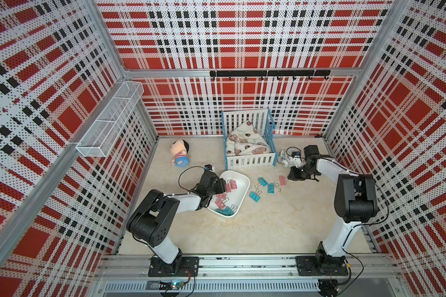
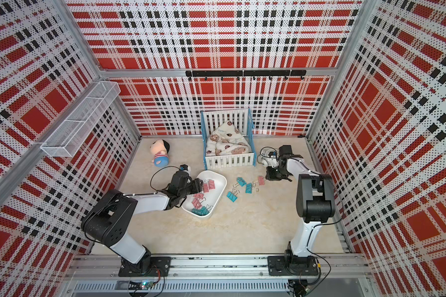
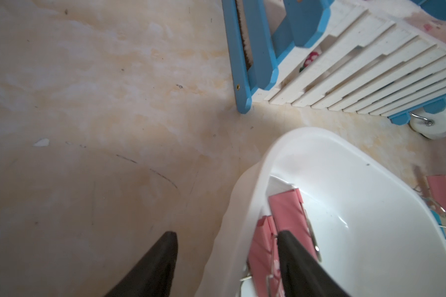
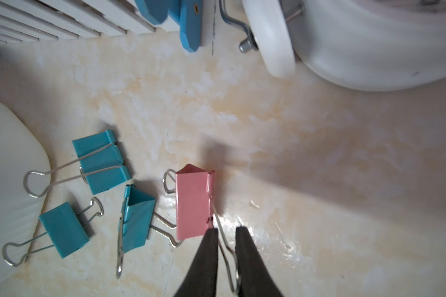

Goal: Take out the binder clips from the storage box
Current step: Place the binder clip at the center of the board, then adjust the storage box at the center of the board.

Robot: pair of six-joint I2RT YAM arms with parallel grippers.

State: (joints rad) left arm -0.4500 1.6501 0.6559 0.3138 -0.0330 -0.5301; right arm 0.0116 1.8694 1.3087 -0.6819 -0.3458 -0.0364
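**Storage box** (image 1: 241, 191): one white tub with rounded corners, resting on the table (image 1: 268, 231).

**Left gripper** (image 3: 228, 234): astride the box's wall with the jaws part-open.
- One finger (image 3: 162, 259) is outside the box and clear of the wall.
- The other finger (image 3: 296, 259) is inside the box, over two pink clips (image 3: 289, 213).
- Nothing is clamped.

**Binder clips inside the box:**
- Two pink lie side by side against the wall, under the left gripper.
- A pink heap (image 1: 220, 200) sits mid-box.
- A teal heap (image 1: 225, 210) sits at the box's near end.
- Both heaps overlap too much to count.

**Binder clips outside the box:** four, all on the table off the box's right side.
- Three are teal clips (image 4: 101, 160), (image 4: 63, 228), (image 4: 137, 218), near the box and close together.
- One is a pink clip (image 4: 192, 203), the farthest from the box. It lies flat just beside the teal one farthest from the box.

**Right gripper** (image 4: 227, 231): at the end of the pink clip that faces away from the box.
- Its fingers stand a narrow slit apart, and the clip's wire handle (image 4: 228, 259) lies in that slit.
- Whether they pinch the wire cannot be told.

**Other things:**
- Crib (image 1: 250, 159): one, white and blue, just beyond the box's far end.
- Plush doll (image 1: 180, 153): one, beyond the box's far left corner and well apart from it.
- White wheeled object (image 4: 371, 51): one, past the pink clip on the side away from the box.
- Mesh basket (image 1: 108, 120): one, on the wall high above the box's left side.
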